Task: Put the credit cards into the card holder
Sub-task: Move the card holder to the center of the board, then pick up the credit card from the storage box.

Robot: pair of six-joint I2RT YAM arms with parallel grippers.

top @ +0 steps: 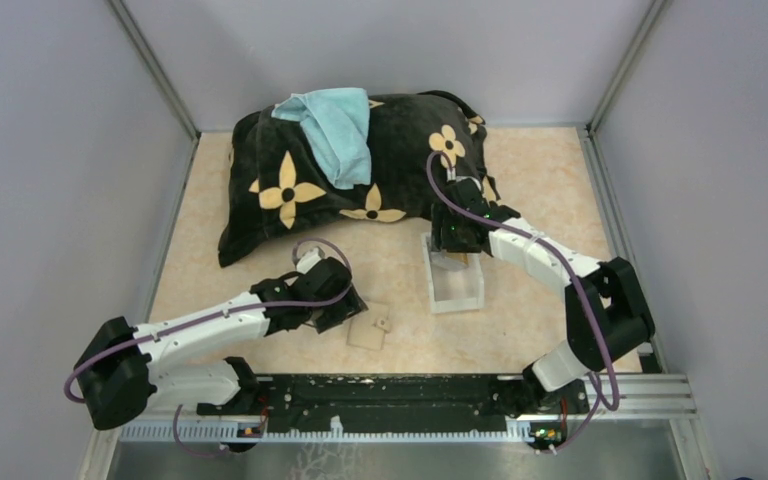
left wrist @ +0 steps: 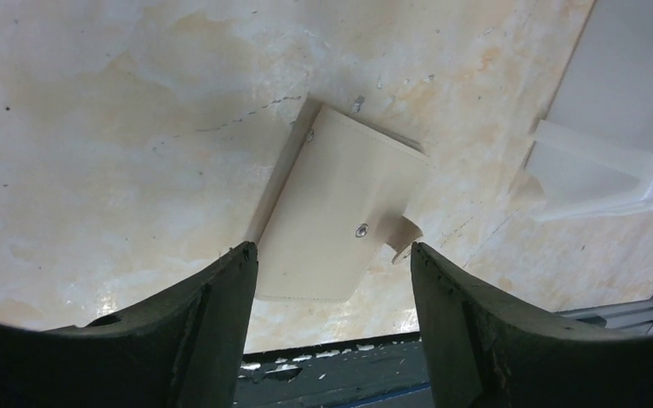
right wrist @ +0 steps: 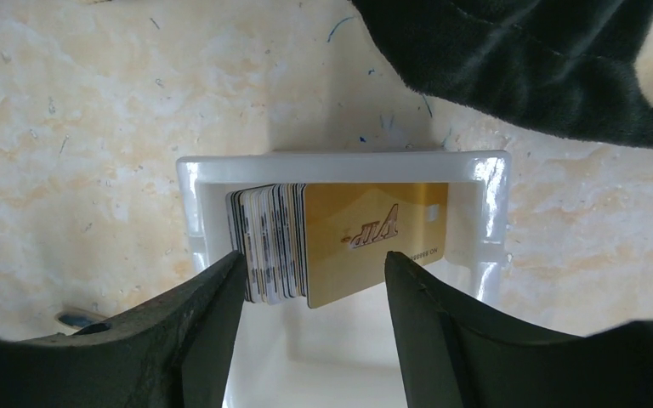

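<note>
Right tool (right wrist: 313, 259), released, straddles half-hidden credit cards (right wrist: 374, 229); left tool (left wrist: 332, 248), released, over card holder (left wrist: 332, 204).

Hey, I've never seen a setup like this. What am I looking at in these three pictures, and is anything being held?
These are two robot arms bolted at the near edge of a table, each ending in a two-finger gripper. The wide picture comes from a fixed camera above and behind them. The other two come from cameras on the wrists, so the dark shapes at the bottom are each arm's own fingers. On the table lie a tan card holder, a white tray with cards standing in it, and a dark flowered pillow with a blue cloth on it. The left gripper hangs open over the holder. The right gripper is open over the cards, a finger on each side. Nothing is held.
</note>
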